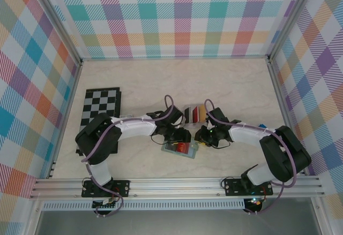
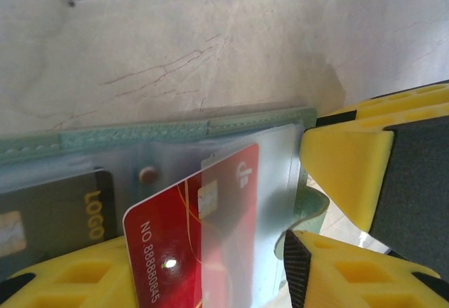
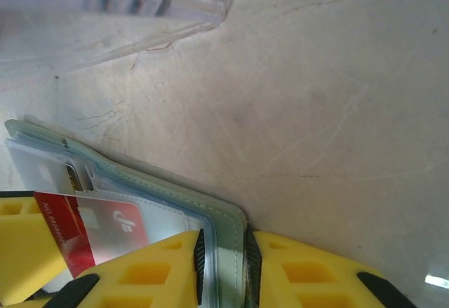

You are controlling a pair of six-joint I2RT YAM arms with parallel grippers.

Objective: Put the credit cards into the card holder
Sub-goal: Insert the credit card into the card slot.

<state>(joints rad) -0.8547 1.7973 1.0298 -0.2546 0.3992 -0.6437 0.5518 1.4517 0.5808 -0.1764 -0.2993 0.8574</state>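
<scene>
The sage-green card holder [image 1: 172, 148] lies open on the table between both grippers. A red credit card [image 2: 210, 238] sits tilted, its right part under a clear slot pocket of the holder [image 2: 140, 139]. A dark card marked LOGO [image 2: 63, 217] is in a pocket to its left. My left gripper [image 2: 207, 252] is open, its fingers standing on either side of the red card, with a gap at the right pad. My right gripper [image 3: 224, 245] is closing on the holder's green edge [image 3: 140, 178], and the red card [image 3: 105, 227] is beside it. From above, the left gripper [image 1: 179, 137] and right gripper [image 1: 201, 137] nearly touch.
A clear plastic tray [image 1: 185, 121] just behind the grippers holds more cards [image 1: 197, 113] in black, red and orange-tan. A chessboard [image 1: 100, 108] lies at the left. Metal frame rails and checkered walls bound the table.
</scene>
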